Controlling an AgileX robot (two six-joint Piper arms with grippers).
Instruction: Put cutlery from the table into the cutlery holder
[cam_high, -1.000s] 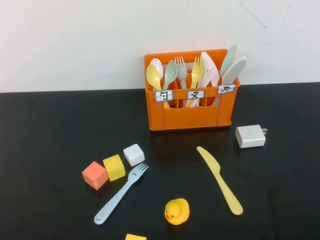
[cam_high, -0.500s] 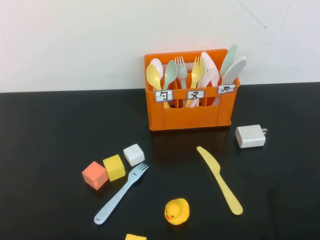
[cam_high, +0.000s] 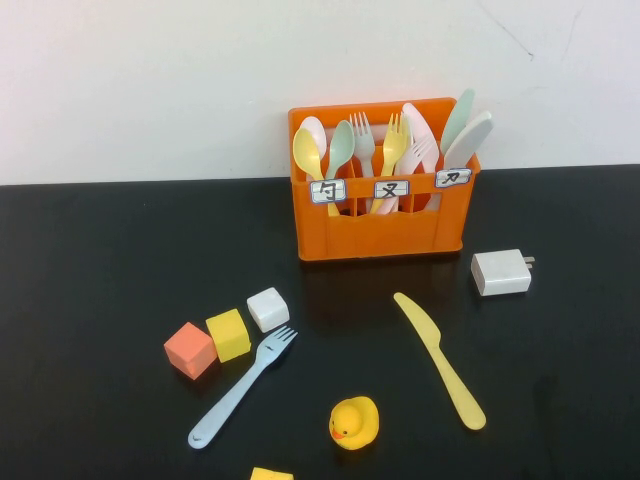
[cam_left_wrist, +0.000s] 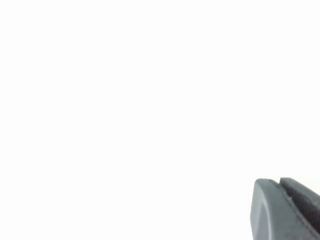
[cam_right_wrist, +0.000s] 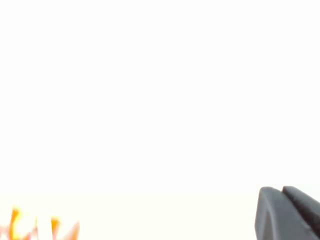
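nearest the robot, a small yellow block (cam_high: 271, 474) sits partly cut off by the frame edge, with a yellow rubber duck (cam_high: 354, 421) just beyond it on the glossy black table (cam_high: 90, 260). next come the two loose pieces: the pale blue plastic fork (cam_high: 243, 386), lying diagonally with its tines beside the yellow cube (cam_high: 228, 335), and the pale yellow plastic knife (cam_high: 439, 360), lying diagonally well to the duck's right. a coral cube (cam_high: 190, 350) touches the yellow cube, and a white cube (cam_high: 268, 309) lies just behind them. farther back, to the right, rests a white charger block (cam_high: 501, 272). at the rear stands the orange plastic crate-shaped cutlery holder (cam_high: 381, 230), its three labelled compartments already holding spoons, forks and knives upright.

neither arm appears in the high view. the left gripper (cam_left_wrist: 287, 210) and the right gripper (cam_right_wrist: 289, 212) each show only as a dark tip in their own wrist views, facing a white background; both are closed and empty.

progress, as judged: fork and knife both untouched on the table, so both pick-ups and insertions are left to do.
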